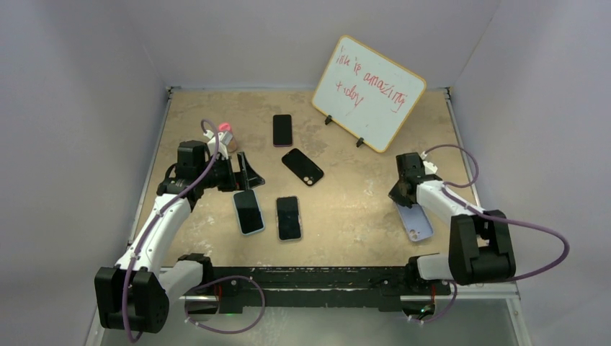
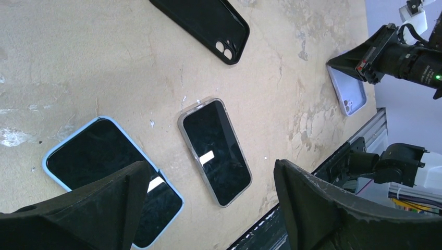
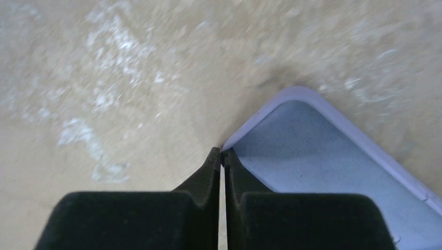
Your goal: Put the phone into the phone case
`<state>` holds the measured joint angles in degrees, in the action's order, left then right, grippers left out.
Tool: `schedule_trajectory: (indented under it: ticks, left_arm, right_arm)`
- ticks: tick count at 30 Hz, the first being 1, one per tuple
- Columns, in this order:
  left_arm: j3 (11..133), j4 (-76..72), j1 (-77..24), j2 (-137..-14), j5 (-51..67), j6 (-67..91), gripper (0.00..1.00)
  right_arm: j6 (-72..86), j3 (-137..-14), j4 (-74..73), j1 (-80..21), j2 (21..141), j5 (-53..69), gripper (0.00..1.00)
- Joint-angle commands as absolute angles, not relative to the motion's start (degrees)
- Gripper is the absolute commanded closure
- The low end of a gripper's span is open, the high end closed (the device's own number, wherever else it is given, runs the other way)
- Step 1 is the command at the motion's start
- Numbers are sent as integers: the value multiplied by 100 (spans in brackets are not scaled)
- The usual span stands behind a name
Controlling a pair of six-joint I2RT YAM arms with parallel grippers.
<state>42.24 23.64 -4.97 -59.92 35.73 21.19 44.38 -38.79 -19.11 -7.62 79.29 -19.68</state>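
Black left jaws hang wide apart, holding nothing, and cover the middle of a blue-cased phone [image 2: 99, 151] in the wrist view. Farther right on the counter [image 1: 346, 209], the lavender case [image 1: 418, 225] lies hollow up, long axis far-to-near, camera cutout nearest. The right jaws, closed, pinch its far rim, half hidden from above.

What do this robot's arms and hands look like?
The left arm and right arm are built alike: white rounded links between chunky black joint housings. A purple cable loops loosely along each one. The left hand and right hand each end in two matte black wedge-shaped fingers that taper to thin tips.
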Motion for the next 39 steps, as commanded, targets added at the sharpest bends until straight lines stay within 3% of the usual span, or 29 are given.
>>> schedule_trajectory:
  ticks: [1, 15, 26, 27, 35, 39]
  left_arm:
    - [4260, 2307, -493, -5929, 3516, 1960, 7]
    - [4280, 2364, -492, -5925, 3326, 1969, 6]
    - [4289, 2394, -486, -5932, 3218, 1986, 6]
    - [4289, 2393, -486, -5923, 3213, 1986, 6]
    - [4304, 2416, -483, -5922, 3146, 1980, 6]
    - [4285, 2402, -483, -5777, 3134, 1982, 6]
  right_arm:
    - [4745, -3601, -1477, -952, 7596, -158, 100]
    - [7338, -3771, 246, -2868, 8218, 166, 100]
    - [7896, -4565, 355, -2957, 9135, -63, 100]
    - [7813, -4655, 307, -2951, 9182, -92, 97]
    - [6441, -5470, -409, -2969, 9175, -9, 40]
    - [5720, -5979, -623, -3013, 9222, -34, 21]
